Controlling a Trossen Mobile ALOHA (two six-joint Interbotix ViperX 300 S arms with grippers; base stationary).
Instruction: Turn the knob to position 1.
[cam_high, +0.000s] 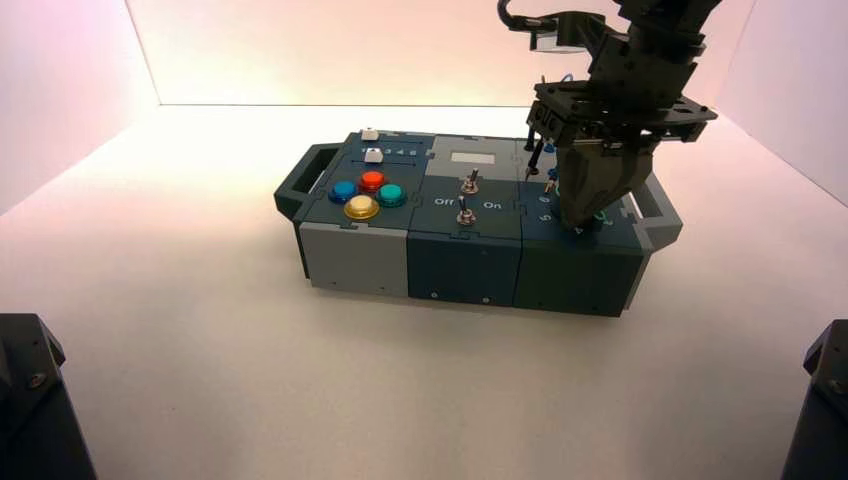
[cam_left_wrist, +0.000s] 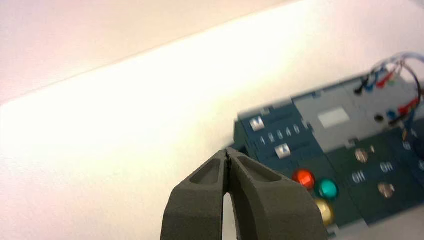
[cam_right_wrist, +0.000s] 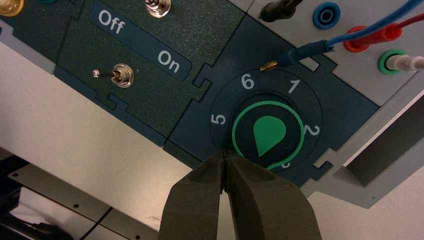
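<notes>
Fingertips together, the right gripper (cam_right_wrist: 224, 154) leans over the green knob (cam_right_wrist: 269, 135), upper right in the high view, and should part, straddle it squarely and twist gently to 1, as the closed left gripper (cam_left_wrist: 226, 152) moves beyond the box's slider end (cam_left_wrist: 272, 135).

Just beyond the right tool (cam_right_wrist: 223, 156), the knob (cam_right_wrist: 252, 137) was black, ringed in green, with a solid green teardrop. Farther from that tool, a blue wire (cam_right_wrist: 372, 29) and a red socket (cam_right_wrist: 355, 45) crossed light grey panelling (cam_right_wrist: 320, 10). White numerals circled the knob.
</notes>
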